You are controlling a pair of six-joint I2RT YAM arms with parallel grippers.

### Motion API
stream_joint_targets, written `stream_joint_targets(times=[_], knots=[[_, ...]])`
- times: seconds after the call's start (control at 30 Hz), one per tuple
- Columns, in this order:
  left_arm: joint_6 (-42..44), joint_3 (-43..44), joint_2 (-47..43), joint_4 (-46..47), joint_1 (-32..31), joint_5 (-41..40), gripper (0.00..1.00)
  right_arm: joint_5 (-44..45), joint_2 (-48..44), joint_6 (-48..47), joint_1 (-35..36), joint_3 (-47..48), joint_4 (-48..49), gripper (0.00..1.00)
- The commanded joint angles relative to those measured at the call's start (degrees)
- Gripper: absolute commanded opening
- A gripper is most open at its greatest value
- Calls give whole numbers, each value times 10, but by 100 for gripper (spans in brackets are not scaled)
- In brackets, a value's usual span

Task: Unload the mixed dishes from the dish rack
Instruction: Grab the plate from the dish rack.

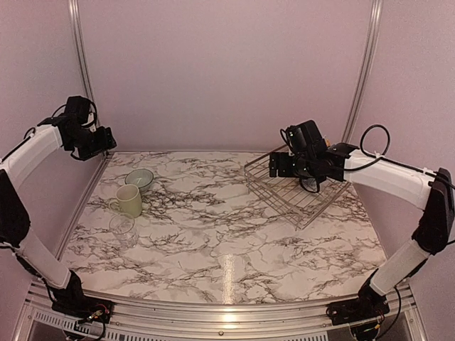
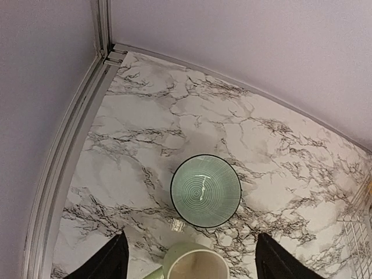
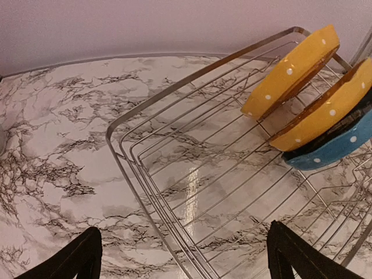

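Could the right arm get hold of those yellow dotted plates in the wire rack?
Probably yes: the open right gripper hangs over the silver wire rack, and the yellow dotted plates stand just ahead, nothing between.

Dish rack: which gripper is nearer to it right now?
Right. The right gripper hovers over the dish rack; the left gripper is across the table, above the bowl.

Lab test cell — aluminium frame

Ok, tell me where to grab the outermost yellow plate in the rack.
Probably take the outermost yellow plate by its free rim, a finger on each face, right pincer coming over the empty side of the dish rack. It stands on edge, tilted, rim exposed; the second yellow plate sits close behind.
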Motion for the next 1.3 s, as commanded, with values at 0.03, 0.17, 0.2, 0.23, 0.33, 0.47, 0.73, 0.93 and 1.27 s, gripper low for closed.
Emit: stream_joint_targets(times=[0.03,0.17,0.2,0.23,0.33,0.47,0.73,0.93,1.27], knots=[[11,-83,-104,8,-53,64,79,-11,8,111,-104,14,-50,95],[-9,-146,-194,41,-112,74,80,-31,15,152,-178,26,-56,95],[-14,-159,-210,49,-127,77,80,-33,20,161,-191,31,-56,95],[-20,-172,-227,59,-143,81,80,-38,25,169,-204,37,-56,95],[-36,-222,-272,104,-191,94,81,-56,45,188,-235,63,-61,93],[-54,-290,-309,188,-227,138,83,-64,74,189,-258,100,-62,92],[-71,-304,-279,237,-296,151,84,-77,98,220,-294,111,-48,84],[-72,-289,-254,245,-327,145,84,-61,108,224,-301,114,-34,72],[-56,-276,-239,213,-335,117,83,-50,147,239,-301,139,-31,57]])
